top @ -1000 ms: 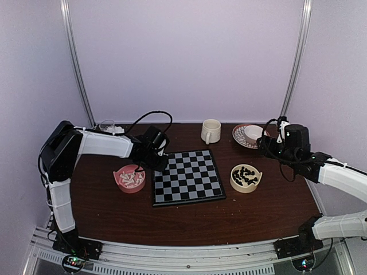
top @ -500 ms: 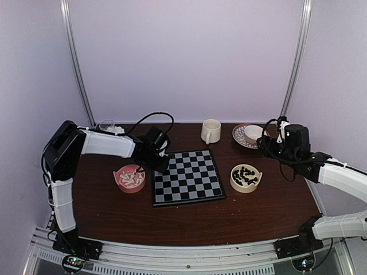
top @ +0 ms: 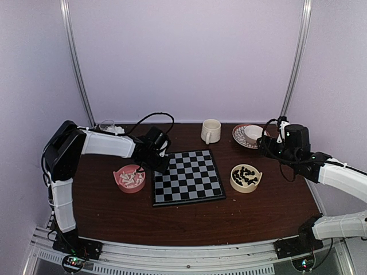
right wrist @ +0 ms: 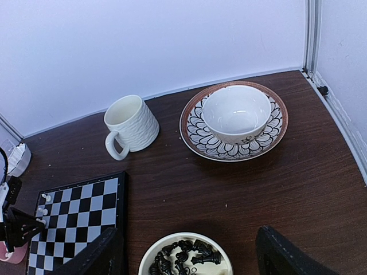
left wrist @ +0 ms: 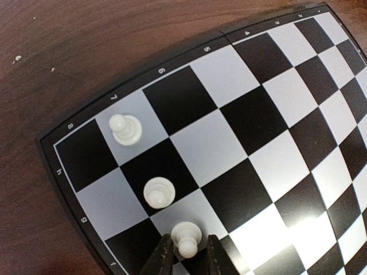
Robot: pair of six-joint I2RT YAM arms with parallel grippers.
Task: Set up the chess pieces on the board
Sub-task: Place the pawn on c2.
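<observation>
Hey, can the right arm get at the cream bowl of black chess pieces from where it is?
Probably yes: the right gripper hangs open above the cream bowl of black pieces, and nothing lies between them.

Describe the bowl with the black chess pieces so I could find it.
Start at the checkered board in the middle of the dark table. Just right of it sits a cream bowl piled with black pieces. The pink bowl left of the board holds white pieces instead.

Blk/pale-grey checks on board (top: 188,176), white pieces (left wrist: 125,128), blk pieces (top: 245,175) in cream bowl (top: 232,179), pink bowl (top: 118,173), cream mug (right wrist: 135,123), plate (right wrist: 195,135) blk-white petals w/ brown rim, dk-brown table (top: 189,220).
</observation>
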